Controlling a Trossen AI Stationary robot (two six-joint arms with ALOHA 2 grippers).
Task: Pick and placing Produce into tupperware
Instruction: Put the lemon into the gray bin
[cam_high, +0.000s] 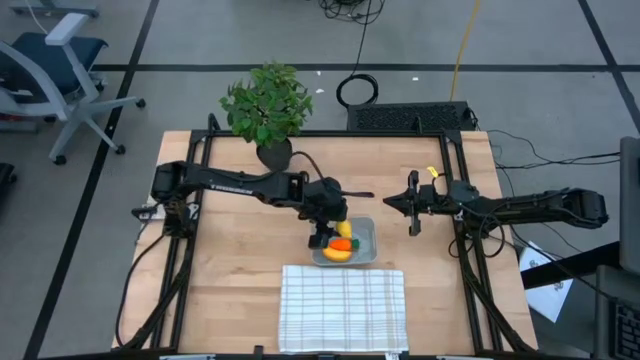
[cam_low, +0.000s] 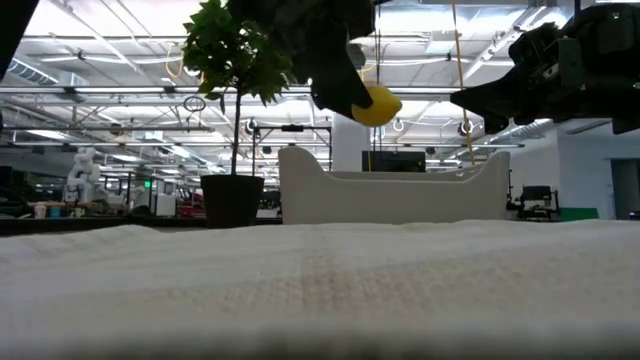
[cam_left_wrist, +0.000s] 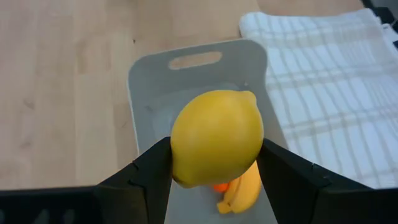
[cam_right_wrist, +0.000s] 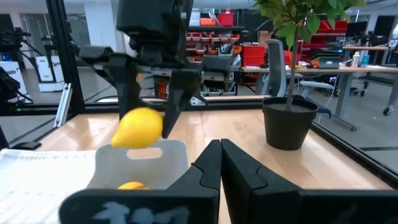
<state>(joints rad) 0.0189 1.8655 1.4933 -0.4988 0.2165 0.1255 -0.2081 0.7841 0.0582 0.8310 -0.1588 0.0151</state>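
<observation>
My left gripper (cam_left_wrist: 216, 158) is shut on the small yellow lemon (cam_left_wrist: 216, 146), high above the clear-greyish tupperware (cam_left_wrist: 186, 93). In the tupperware (cam_high: 366, 236) lie the orange carrot (cam_high: 342, 244) and the yellow banana (cam_high: 338, 254); the left wrist view shows the banana (cam_left_wrist: 241, 191) below the lemon. The low view has the lemon (cam_low: 375, 105) well above the tupperware's rim (cam_low: 395, 195). My right gripper (cam_high: 412, 215) is shut and touches nothing, hovering to the right of the tupperware. My left gripper pinches the lemon (cam_left_wrist: 186, 155) between its two fingers, one on each of two opposite sides, around its middle. The fingers (cam_right_wrist: 127, 87) come from above, pointing down. The lemon is lifted clear and hangs over the tupperware.
A white checked cloth (cam_high: 343, 308) lies on the table just nearer than the tupperware. A leafy potted plant (cam_high: 268, 105) stands at the far edge, behind the left arm. Bare wood lies to the left of the tupperware and between it and my right gripper.
</observation>
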